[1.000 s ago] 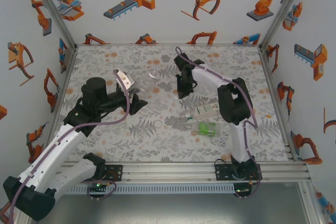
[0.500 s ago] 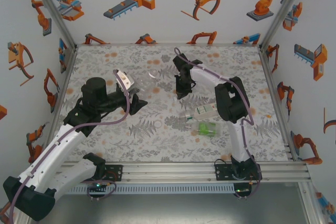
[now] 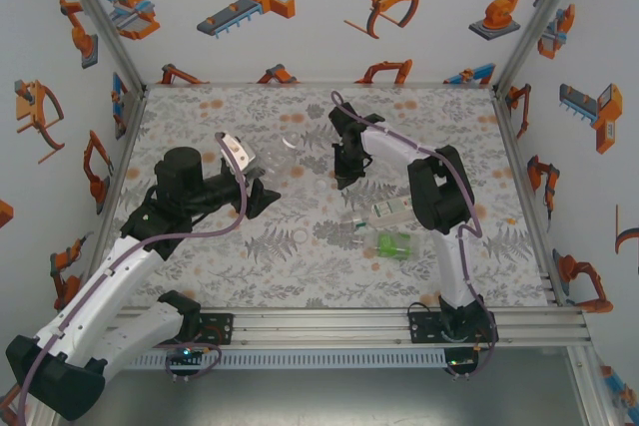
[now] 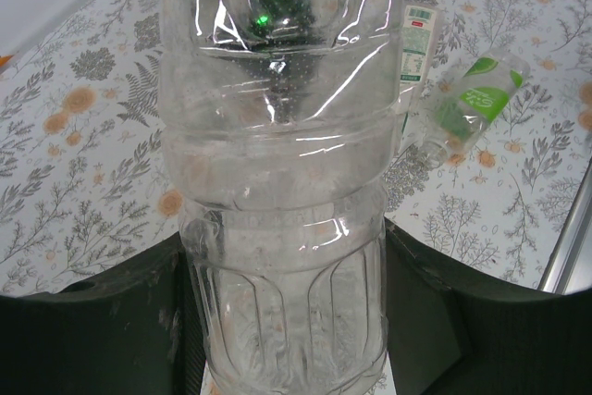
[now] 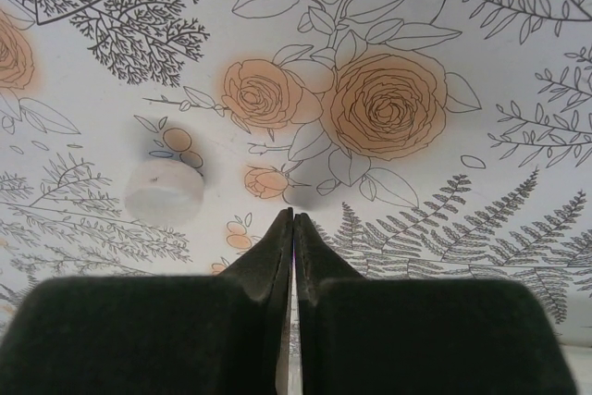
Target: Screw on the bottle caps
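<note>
Top and wrist views, bottle-capping bench. We are finding little writing that can be read. The labelled bottle (image 4: 418, 39) is carrying a white-and-green label with a small red mark near its top, and its print is too small for us to make out. The green bottle (image 4: 472, 99) is showing a pale logo on its green band, also illegible.

Both bottles are lying on their sides, just beside each other, on the flower-printed table (image 4: 74, 99), in front of the right arm. We cannot tell what, if anything, is in them.

The left gripper (image 4: 287, 321) is clamping the clear bottle (image 4: 277, 136) by its ribbed section, one dark finger pressing on each side. We are seeing straight through its glossy wall, which is catching green light spots.

The right gripper (image 5: 293, 228) is hanging just above the table with its fingers (image 5: 268, 256) pressed together and nothing between them. A white cap (image 5: 165, 193), round and slightly translucent, is lying flat on the table just to the left of those fingertips, apart from them. In the top view a second pale cap (image 3: 300, 236) is lying nearer the arm bases, between the two arms.
</note>
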You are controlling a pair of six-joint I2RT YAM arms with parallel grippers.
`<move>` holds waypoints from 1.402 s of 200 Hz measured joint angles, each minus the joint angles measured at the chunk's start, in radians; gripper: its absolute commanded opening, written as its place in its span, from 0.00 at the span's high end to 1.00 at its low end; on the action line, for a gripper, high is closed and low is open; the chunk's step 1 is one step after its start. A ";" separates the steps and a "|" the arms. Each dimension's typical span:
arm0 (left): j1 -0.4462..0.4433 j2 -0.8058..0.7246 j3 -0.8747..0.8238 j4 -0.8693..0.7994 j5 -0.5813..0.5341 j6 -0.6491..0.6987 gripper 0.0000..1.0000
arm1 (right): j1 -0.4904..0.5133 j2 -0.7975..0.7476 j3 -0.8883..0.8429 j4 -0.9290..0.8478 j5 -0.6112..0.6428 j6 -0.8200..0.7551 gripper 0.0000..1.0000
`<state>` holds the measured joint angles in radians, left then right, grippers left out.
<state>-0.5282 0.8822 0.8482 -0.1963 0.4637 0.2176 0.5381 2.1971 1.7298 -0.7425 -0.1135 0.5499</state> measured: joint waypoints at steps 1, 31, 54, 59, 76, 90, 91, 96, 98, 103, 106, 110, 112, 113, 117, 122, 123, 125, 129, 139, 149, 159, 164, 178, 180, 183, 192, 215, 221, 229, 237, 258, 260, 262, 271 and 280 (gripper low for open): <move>0.000 0.000 0.000 0.000 0.000 0.000 1.00 | 0.000 0.000 0.000 0.000 0.000 0.000 0.88; 0.006 0.000 0.000 0.000 0.000 0.000 1.00 | 0.005 -0.008 0.001 0.000 -0.011 0.002 0.79; 0.008 -0.004 0.000 0.000 -0.003 0.000 1.00 | 0.017 -0.008 0.016 -0.003 -0.018 0.003 0.76; 0.008 -0.005 0.000 -0.001 -0.003 0.000 1.00 | 0.021 -0.008 0.024 -0.003 -0.020 0.003 0.76; 0.011 -0.011 0.000 -0.002 -0.003 0.000 1.00 | 0.029 -0.006 0.060 -0.004 -0.025 0.003 0.76; 0.013 -0.016 0.000 -0.003 -0.003 0.000 1.00 | 0.035 -0.002 0.095 -0.004 -0.026 0.003 0.76; 0.013 -0.016 0.000 -0.003 -0.003 0.000 1.00 | 0.035 -0.002 0.097 -0.003 -0.026 0.003 0.76; 0.013 -0.017 0.000 -0.003 -0.003 0.000 1.00 | 0.035 0.000 0.106 -0.002 -0.026 0.003 0.76; 0.013 -0.018 0.000 -0.003 -0.003 0.000 1.00 | 0.035 0.000 0.108 -0.001 -0.026 0.003 0.76; 0.013 -0.019 0.000 -0.004 -0.003 0.000 1.00 | 0.036 0.002 0.116 -0.001 -0.025 0.003 0.76; 0.013 -0.019 0.000 -0.005 -0.003 0.000 1.00 | 0.036 0.003 0.119 -0.001 -0.025 0.003 0.76; 0.013 -0.020 0.000 -0.006 -0.003 0.000 1.00 | 0.036 0.004 0.124 -0.002 -0.025 0.003 0.76; 0.013 -0.020 0.000 -0.006 -0.003 0.000 1.00 | 0.036 0.005 0.126 -0.002 -0.025 0.003 0.76; 0.014 -0.020 0.000 -0.006 -0.003 0.000 1.00 | 0.036 0.007 0.128 -0.002 -0.025 0.003 0.76; 0.014 -0.020 0.000 -0.007 -0.003 0.000 1.00 | 0.036 0.010 0.134 -0.003 -0.024 0.003 0.76; 0.014 -0.021 0.000 -0.007 -0.003 0.000 1.00 | 0.036 0.016 0.142 -0.006 -0.024 0.003 0.76; 0.014 -0.021 0.000 -0.007 -0.003 0.000 1.00 | 0.036 0.017 0.143 -0.006 -0.024 0.003 0.76; 0.014 -0.021 0.000 -0.007 -0.003 0.000 1.00 | 0.036 0.020 0.147 -0.008 -0.024 0.003 0.76; 0.015 -0.021 0.000 -0.007 -0.003 0.000 1.00 | 0.036 0.027 0.156 -0.011 -0.024 0.003 0.76; 0.017 -0.021 0.000 -0.007 -0.003 0.000 1.00 | 0.036 0.047 0.175 -0.013 -0.021 0.003 0.75; 0.019 -0.021 0.000 -0.008 -0.003 0.000 1.00 | 0.036 0.066 0.192 -0.016 -0.016 0.003 0.75; 0.019 -0.021 0.000 -0.008 -0.003 0.000 1.00 | 0.036 0.086 0.204 -0.020 -0.011 0.003 0.75; 0.019 -0.021 0.000 -0.009 -0.003 0.000 1.00 | 0.036 0.094 0.209 -0.023 -0.009 0.003 0.75; 0.019 -0.021 0.000 -0.010 -0.003 0.000 1.00 | 0.036 0.116 0.218 -0.032 -0.005 0.003 0.76; 0.019 -0.021 0.000 -0.010 -0.003 0.000 1.00 | 0.036 0.119 0.220 -0.034 -0.004 0.003 0.76; 0.019 -0.021 0.000 -0.010 -0.003 0.000 1.00 | 0.036 0.122 0.221 -0.035 -0.002 0.003 0.76; 0.019 -0.021 0.000 -0.011 -0.003 0.000 1.00 | 0.036 0.134 0.226 -0.038 -0.002 0.003 0.77; 0.020 -0.021 0.000 -0.017 -0.003 0.000 1.00 | 0.036 0.142 0.230 -0.039 -0.001 0.003 0.81; 0.021 -0.022 0.000 -0.019 -0.003 0.000 1.00 | 0.036 0.142 0.232 -0.038 -0.001 0.003 0.83; 0.021 -0.023 0.000 -0.021 -0.003 0.000 1.00 | 0.036 0.142 0.235 -0.038 -0.001 0.003 0.85; 0.022 -0.024 0.000 -0.024 -0.003 0.000 1.00 | 0.036 0.142 0.238 -0.038 -0.001 0.003 0.87; 0.025 -0.026 0.000 -0.026 -0.003 0.000 1.00 | 0.036 0.142 0.241 -0.038 0.001 0.003 0.94; 0.025 -0.026 0.000 -0.027 -0.003 0.000 1.00 | 0.036 0.142 0.241 -0.038 0.001 0.002 0.95; 0.025 -0.027 0.000 -0.027 -0.003 0.000 1.00 | 0.036 0.142 0.241 -0.038 0.001 0.002 0.95; 0.025 -0.027 0.000 -0.028 -0.003 0.000 1.00 | 0.036 0.142 0.241 -0.038 0.001 0.003 0.97; 0.025 -0.027 0.000 -0.029 -0.003 0.000 1.00 | 0.036 0.142 0.241 -0.038 0.001 0.003 0.98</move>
<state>-0.5030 0.8555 0.8482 -0.2253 0.4610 0.2180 0.5739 2.3394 1.9709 -0.7807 -0.1127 0.5529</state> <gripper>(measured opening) 0.585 0.043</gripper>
